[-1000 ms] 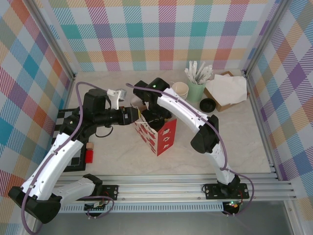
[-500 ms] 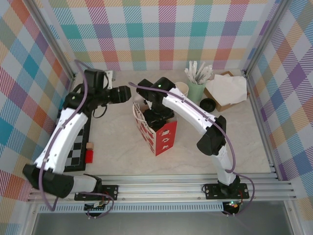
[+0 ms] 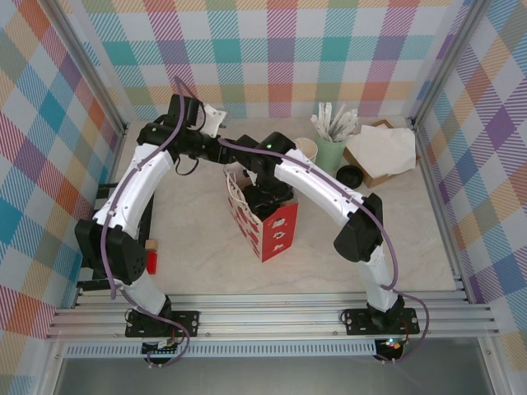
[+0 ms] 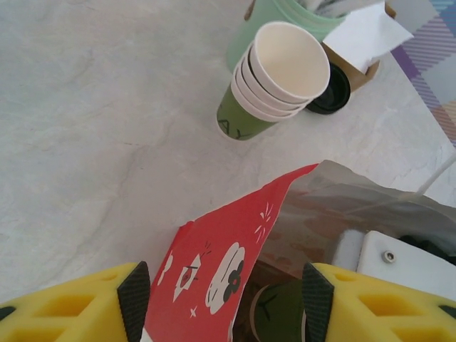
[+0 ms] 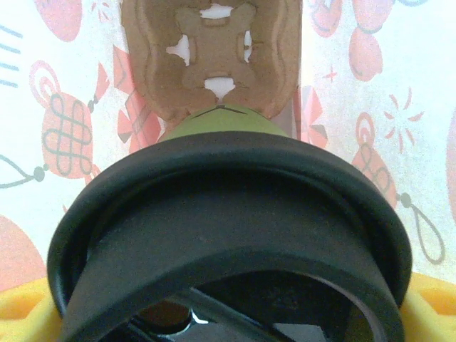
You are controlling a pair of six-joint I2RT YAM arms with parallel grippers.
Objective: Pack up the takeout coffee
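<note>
Pastel plaid walls [image 3: 272, 49] on three sides of a pale marbled surface [image 3: 189, 247]. Two white arms next: right arm [image 3: 321, 193] arched from its base to the middle, left arm [image 3: 136, 185] bent along the left wall toward the back. At the middle, upright and open-topped, a red paper bag [image 3: 276, 230] with white prints. Reaching down into its mouth, the right end effector [image 3: 262, 197], closed on the takeout coffee [image 5: 221, 121]: dark-green cup with black lid [image 5: 228, 235], held between the yellow fingers [image 5: 18, 320], already inside the bag, a brown cardboard insert [image 5: 214, 57] beyond it. Hovering over the bag's back rim, the left end effector [image 4: 224, 296], spread wide, gripping nothing; red edge of the bag between its fingers [image 4: 85, 306], clamped by neither. Behind the bag, a cardboard box of white napkins [image 3: 380, 150], a mint-green cup of white sticks [image 3: 331, 152], a stack of dark-green cups [image 4: 274, 78], cream inside, and just beside the stack a loose lid [image 4: 331, 89], also black.
</note>
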